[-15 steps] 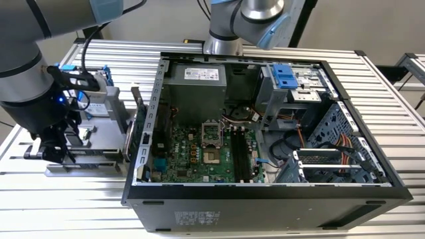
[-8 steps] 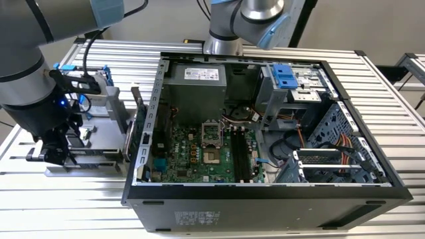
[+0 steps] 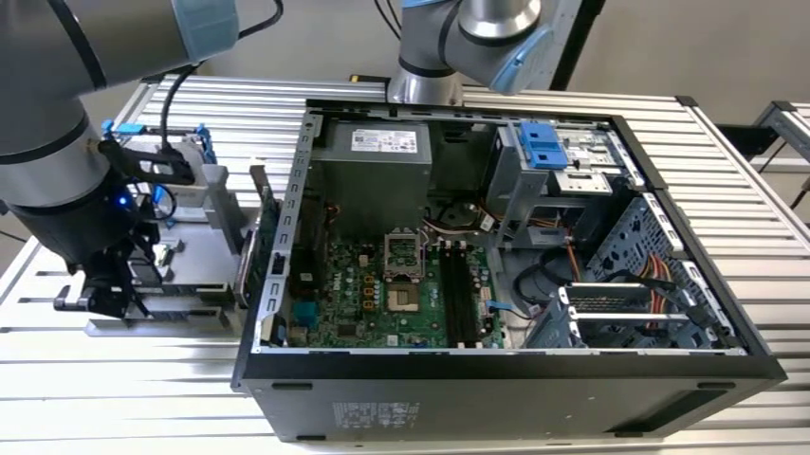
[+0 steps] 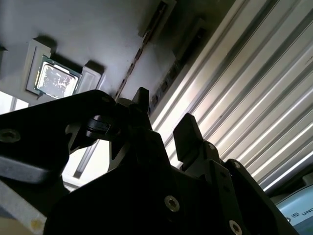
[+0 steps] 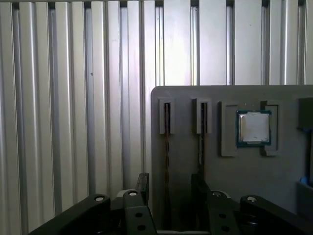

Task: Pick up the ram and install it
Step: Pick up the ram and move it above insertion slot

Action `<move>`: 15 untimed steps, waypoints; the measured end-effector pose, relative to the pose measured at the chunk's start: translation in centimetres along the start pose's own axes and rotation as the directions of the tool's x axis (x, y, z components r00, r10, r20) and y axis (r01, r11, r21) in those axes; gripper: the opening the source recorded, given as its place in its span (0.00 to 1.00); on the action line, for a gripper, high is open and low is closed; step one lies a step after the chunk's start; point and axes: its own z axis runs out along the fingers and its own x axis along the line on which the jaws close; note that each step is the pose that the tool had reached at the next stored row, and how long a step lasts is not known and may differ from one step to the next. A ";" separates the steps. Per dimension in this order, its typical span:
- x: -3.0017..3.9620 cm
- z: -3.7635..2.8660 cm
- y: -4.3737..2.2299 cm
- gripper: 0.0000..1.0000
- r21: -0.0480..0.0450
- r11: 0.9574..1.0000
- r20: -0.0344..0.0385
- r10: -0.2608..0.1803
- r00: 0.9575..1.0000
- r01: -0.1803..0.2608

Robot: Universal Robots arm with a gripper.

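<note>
Grey moulded tray [image 5: 220,90] is where my worry sits. The ram [image 5: 166,142] stands on edge in one of its two narrow slots, a thin dark strip seen end-on. My gripper [image 5: 169,186] hangs low over it, its fingers spread apart and holding nothing; as far as I can judge, the strip lies in the gap between them, untouched. The neighbouring slot holds a second strip [image 5: 201,142] just beside the first, and one finger lines up almost on top of it. I think a slightly off-centre descent could snag that one or knock it askew. If the fingers closed unevenly, I would expect the thin board to tilt in its slot or slip out of the pads. The processor [image 5: 253,128] sits in its own pocket a little further along the tray, probably out of harm's way. The table [image 5: 73,98] is ribbed aluminium, bright and grooved. The tray rests on it at the exterior view's left of the open computer case [image 3: 506,374], which lies on its side with the motherboard [image 3: 379,294] exposed and loose cables [image 3: 633,275] on its right. Beyond the far edge I see a plain pale wall, and another slatted bench [image 3: 787,123] at the exterior view's far right.
</note>
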 end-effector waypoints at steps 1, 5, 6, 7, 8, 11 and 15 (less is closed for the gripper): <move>0.00 0.08 0.00 1.00 0.000 1.000 0.000 0.000 1.000 0.000; 0.00 0.41 -0.01 1.00 0.000 1.000 0.000 0.001 1.000 -0.001; 0.00 0.49 -0.01 1.00 0.000 1.000 0.000 0.001 1.000 -0.001; 0.00 0.58 -0.01 1.00 0.000 1.000 0.000 0.001 1.000 -0.001; 0.00 0.68 -0.01 1.00 0.000 1.000 0.000 0.001 1.000 -0.001; 0.00 0.95 -0.02 1.00 0.000 1.000 0.000 0.001 1.000 -0.001; 0.01 1.30 -0.02 1.00 0.000 1.000 0.000 0.001 1.000 -0.001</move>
